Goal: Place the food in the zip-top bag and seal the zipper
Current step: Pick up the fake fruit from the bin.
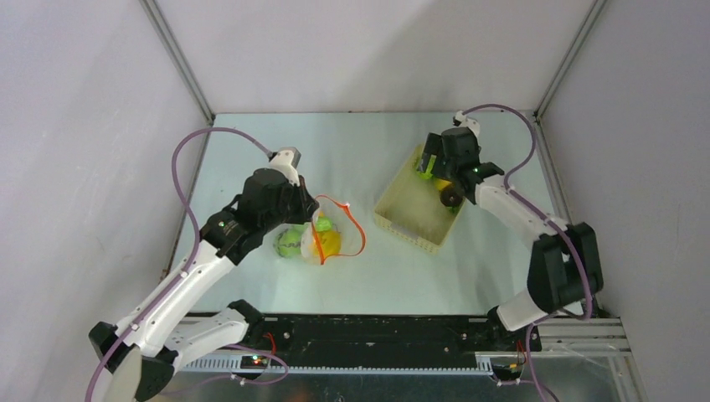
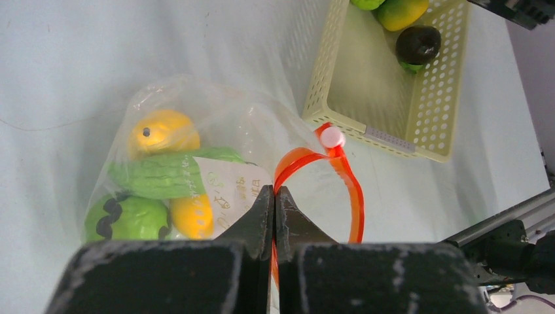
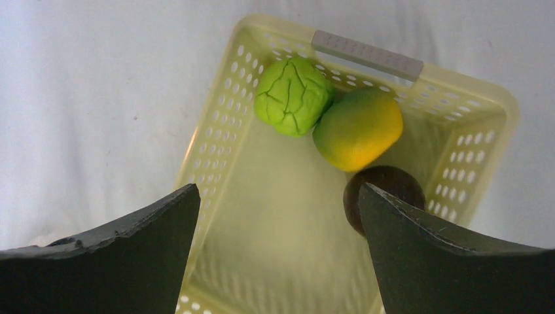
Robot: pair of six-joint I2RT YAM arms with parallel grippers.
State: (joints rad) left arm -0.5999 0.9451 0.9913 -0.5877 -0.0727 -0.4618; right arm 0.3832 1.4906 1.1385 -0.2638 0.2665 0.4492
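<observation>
The zip-top bag (image 2: 216, 121) lies left of centre (image 1: 311, 249) and holds several pieces of the food: a yellow one (image 2: 162, 131), a long green one (image 2: 163, 173), a green one with black marks (image 2: 124, 219) and another yellow one (image 2: 191, 216). My left gripper (image 2: 275, 191) is shut on the zipper (image 2: 353, 193) at the bag's mouth, which loops open (image 1: 358, 230). My right gripper (image 3: 278, 190) is open above the basket, over a green piece (image 3: 292, 96), a yellow-green piece (image 3: 358, 129) and a dark purple piece (image 3: 386, 183).
The pale yellow lattice basket (image 1: 402, 224) stands right of the bag, and shows in the left wrist view (image 2: 386, 137) and the right wrist view (image 3: 216, 131). A white slider (image 2: 332, 137) sits on the zipper. Walls close in the table; a black rail (image 1: 377, 335) runs along the front.
</observation>
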